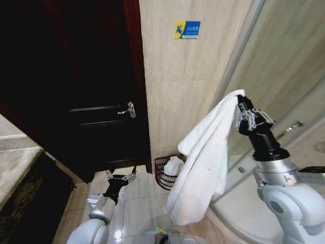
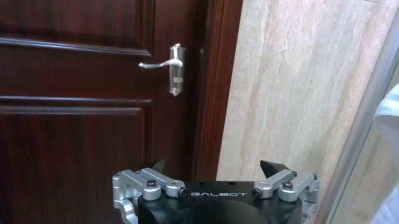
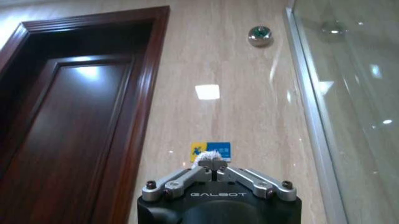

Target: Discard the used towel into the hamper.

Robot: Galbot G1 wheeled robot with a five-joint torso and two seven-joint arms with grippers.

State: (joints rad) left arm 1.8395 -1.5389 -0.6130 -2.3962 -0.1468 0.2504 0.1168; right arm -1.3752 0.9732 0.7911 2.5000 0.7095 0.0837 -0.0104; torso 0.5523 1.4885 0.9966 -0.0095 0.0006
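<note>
A large white towel (image 1: 203, 162) hangs from my right gripper (image 1: 240, 104), which is raised high at the right and shut on the towel's top corner. In the right wrist view the fingertips (image 3: 214, 164) pinch a small tuft of white cloth. The towel drapes down almost to the floor, in front of the hamper (image 1: 163, 175), a reddish-brown wire basket against the beige wall with something white inside. My left gripper (image 1: 121, 178) is low at the left, open, pointing at the dark door; its fingers (image 2: 274, 169) stand apart with nothing between them.
A dark wooden door (image 1: 86, 91) with a silver lever handle (image 2: 163, 63) fills the left. A beige tiled wall (image 1: 188, 76) carries a blue and yellow sticker (image 1: 187, 29). A glass shower screen (image 1: 289, 66) and white tray (image 1: 244, 213) stand at the right.
</note>
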